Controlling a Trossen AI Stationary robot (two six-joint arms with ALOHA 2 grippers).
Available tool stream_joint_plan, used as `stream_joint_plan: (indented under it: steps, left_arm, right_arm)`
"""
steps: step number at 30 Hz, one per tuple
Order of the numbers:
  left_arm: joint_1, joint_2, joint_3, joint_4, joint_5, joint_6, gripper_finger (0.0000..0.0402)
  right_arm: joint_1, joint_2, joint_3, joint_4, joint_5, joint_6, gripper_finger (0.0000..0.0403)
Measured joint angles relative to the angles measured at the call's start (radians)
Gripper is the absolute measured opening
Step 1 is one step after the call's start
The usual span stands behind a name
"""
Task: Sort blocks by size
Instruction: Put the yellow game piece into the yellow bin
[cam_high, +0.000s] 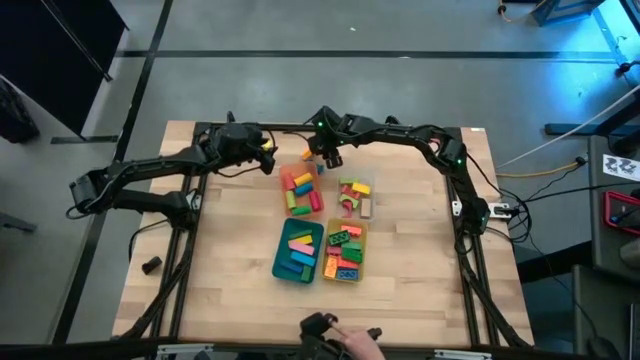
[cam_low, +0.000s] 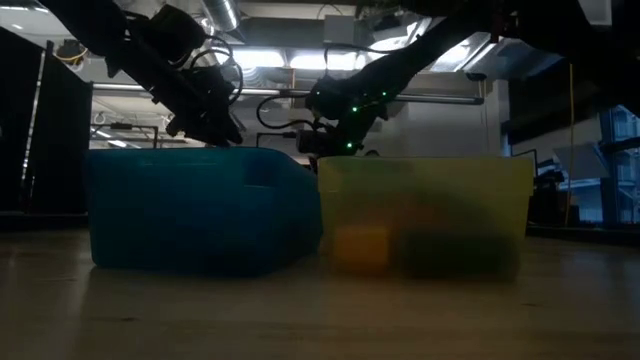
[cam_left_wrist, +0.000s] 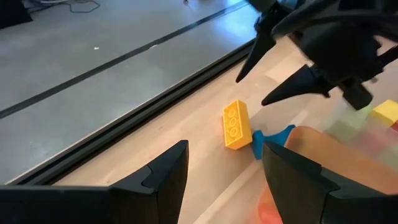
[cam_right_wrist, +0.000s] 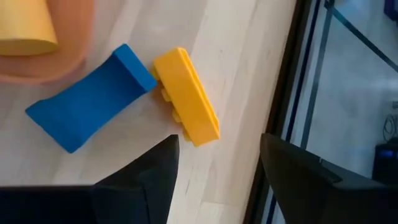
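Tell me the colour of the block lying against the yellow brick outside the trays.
Blue block, clearest in the right wrist view.

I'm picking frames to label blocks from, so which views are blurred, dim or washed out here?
Low view: backlit by ceiling lights, the translucent teal plastic tray and translucent yellow plastic tray soft and dim, their contents only smudges. Right wrist view: the yellow plastic brick and blue plastic block are sharp, the orange tray's corner blurred. High view: evenly lit, blocks tiny.

Orange tray (cam_high: 300, 190), clear tray (cam_high: 355, 197), teal tray (cam_high: 299, 253), yellow tray (cam_high: 344, 252)
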Motion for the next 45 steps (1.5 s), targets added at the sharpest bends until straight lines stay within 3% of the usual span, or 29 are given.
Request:
stream_joint_plan:
  steps: [38,45]
  left_arm:
    - [-0.006,0.0,-0.019,0.007,0.004,-0.049,0.0194]
    - [-0.006,0.0,-0.019,0.104,0.075,-0.084,0.0194]
  right_arm:
    - [-0.001,0.023,0.001,0.004,-0.062,-0.14,0.0225]
    - [0.008,-0.013,-0.003,-0.005,-0.03,-0.093,0.0225]
